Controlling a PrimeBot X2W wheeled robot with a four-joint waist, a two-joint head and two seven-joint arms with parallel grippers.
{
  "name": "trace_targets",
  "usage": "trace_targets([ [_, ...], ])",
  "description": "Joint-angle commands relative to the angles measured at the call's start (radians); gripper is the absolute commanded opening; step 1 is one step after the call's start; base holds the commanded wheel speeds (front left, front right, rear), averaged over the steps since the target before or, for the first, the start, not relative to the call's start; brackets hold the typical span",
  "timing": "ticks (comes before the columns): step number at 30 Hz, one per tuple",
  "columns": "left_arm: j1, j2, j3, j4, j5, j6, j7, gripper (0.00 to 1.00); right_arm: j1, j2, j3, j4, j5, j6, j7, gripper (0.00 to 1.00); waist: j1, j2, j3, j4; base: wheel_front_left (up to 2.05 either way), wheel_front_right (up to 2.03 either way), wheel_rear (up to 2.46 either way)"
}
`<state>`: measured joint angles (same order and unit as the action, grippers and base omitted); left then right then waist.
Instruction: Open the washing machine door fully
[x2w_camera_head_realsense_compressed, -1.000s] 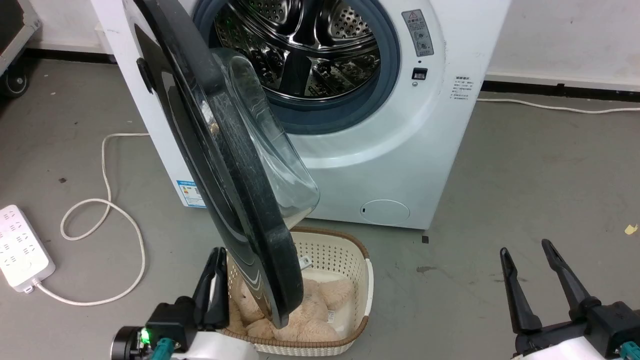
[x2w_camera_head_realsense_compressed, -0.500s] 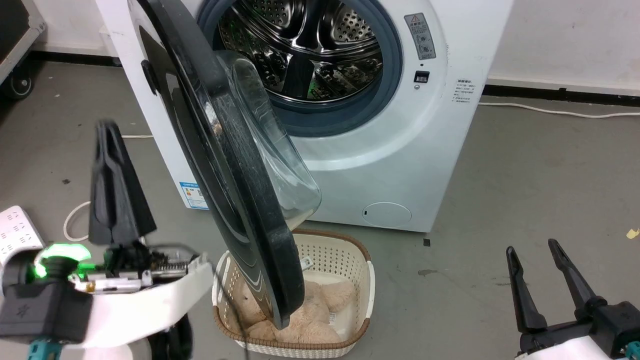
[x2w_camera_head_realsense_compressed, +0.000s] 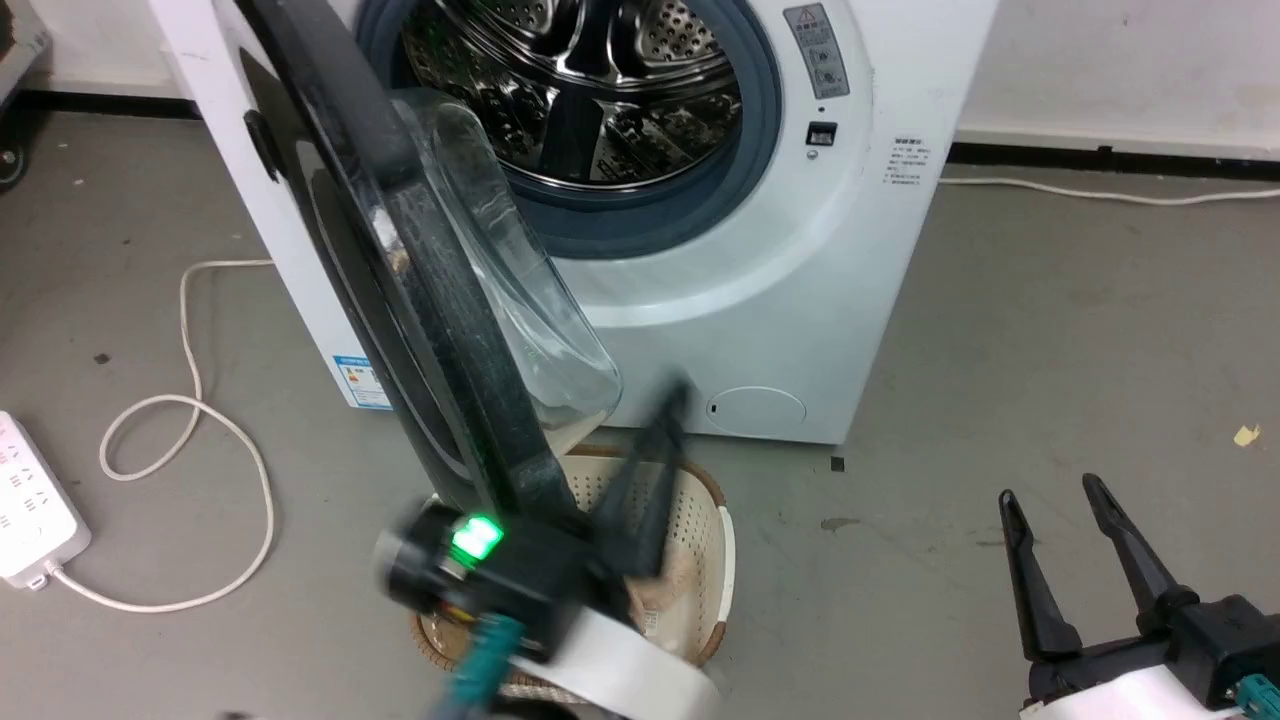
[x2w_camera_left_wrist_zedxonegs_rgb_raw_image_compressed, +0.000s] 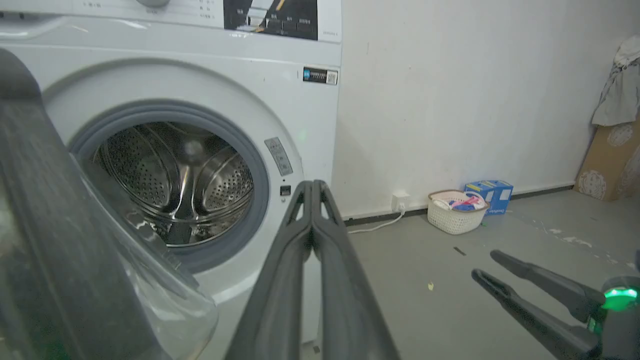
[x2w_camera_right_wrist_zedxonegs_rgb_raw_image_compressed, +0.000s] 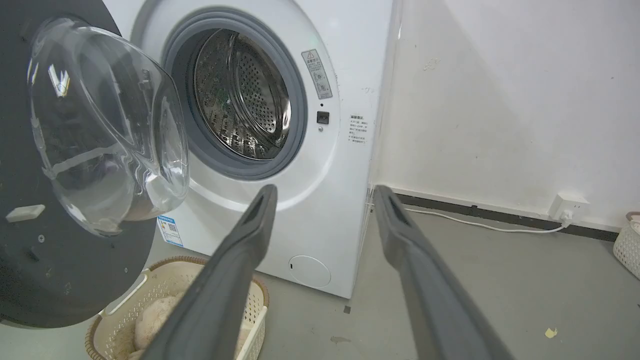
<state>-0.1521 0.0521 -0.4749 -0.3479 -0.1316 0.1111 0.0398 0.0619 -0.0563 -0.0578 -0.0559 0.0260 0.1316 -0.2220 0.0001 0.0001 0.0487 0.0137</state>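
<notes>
The washing machine door (x2w_camera_head_realsense_compressed: 400, 250) is a glossy black disc with a clear glass bowl (x2w_camera_head_realsense_compressed: 510, 270). It stands ajar, swung out to the left of the steel drum (x2w_camera_head_realsense_compressed: 590, 90). My left gripper (x2w_camera_head_realsense_compressed: 678, 392) is shut and blurred, just right of the door's lower edge and below the glass bowl, over the basket. Whether it touches the door I cannot tell. In the left wrist view its closed fingers (x2w_camera_left_wrist_zedxonegs_rgb_raw_image_compressed: 312, 186) point at the machine front, the door (x2w_camera_left_wrist_zedxonegs_rgb_raw_image_compressed: 45, 225) close on the left. My right gripper (x2w_camera_head_realsense_compressed: 1050, 492) stands open at lower right, apart from the door (x2w_camera_right_wrist_zedxonegs_rgb_raw_image_compressed: 60, 260).
A cream basket (x2w_camera_head_realsense_compressed: 722, 540) with a plush toy sits on the floor under the door. A small round white flap (x2w_camera_head_realsense_compressed: 757, 410) is low on the machine. A power strip (x2w_camera_head_realsense_compressed: 30, 500) and looped cable (x2w_camera_head_realsense_compressed: 200, 400) lie at left. Grey floor spreads to the right.
My left arm swung from the left of the door across to its right, now low by the door's bottom edge. The door's angle looks the same; the camera shifted slightly.
</notes>
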Motion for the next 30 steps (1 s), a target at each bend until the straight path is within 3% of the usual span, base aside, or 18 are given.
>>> trace_targets([
  [1, 0.018, 0.000, -0.010, 0.012, -0.005, -0.002, 0.007, 0.00, -0.014, 0.005, 0.000, 0.002, 0.000, -0.001, -0.003, 1.00, -0.0001, -0.0001, 0.004, -0.003, 0.00, 0.00, 0.00],
  [6, 0.080, 0.000, -0.051, 0.135, -0.023, 0.013, 0.031, 0.00, -0.018, 0.005, -0.003, 0.009, 0.001, -0.001, -0.002, 1.00, -0.0001, -0.0001, 0.020, -0.010, 0.00, 0.00, 0.00],
  [9, 0.096, 0.007, -0.006, 0.246, -0.037, 0.045, -0.007, 0.00, -0.021, 0.006, 0.004, 0.018, 0.006, -0.001, -0.004, 1.00, -0.0001, -0.0001, 0.031, -0.011, 0.00, 0.00, 0.00],
  [16, 0.101, 0.027, 0.046, 0.331, -0.054, 0.066, -0.065, 0.00, -0.012, 0.006, 0.010, 0.035, 0.011, -0.001, -0.001, 1.00, -0.0001, -0.0001, 0.023, 0.027, 0.00, 0.00, 0.00],
  [30, 0.152, 0.062, 0.088, 0.320, -0.082, 0.100, -0.082, 0.00, 0.005, 0.006, 0.020, 0.053, 0.026, -0.001, 0.002, 1.00, -0.0001, -0.0001, -0.003, 0.260, 0.00, 0.00, 0.00],
])
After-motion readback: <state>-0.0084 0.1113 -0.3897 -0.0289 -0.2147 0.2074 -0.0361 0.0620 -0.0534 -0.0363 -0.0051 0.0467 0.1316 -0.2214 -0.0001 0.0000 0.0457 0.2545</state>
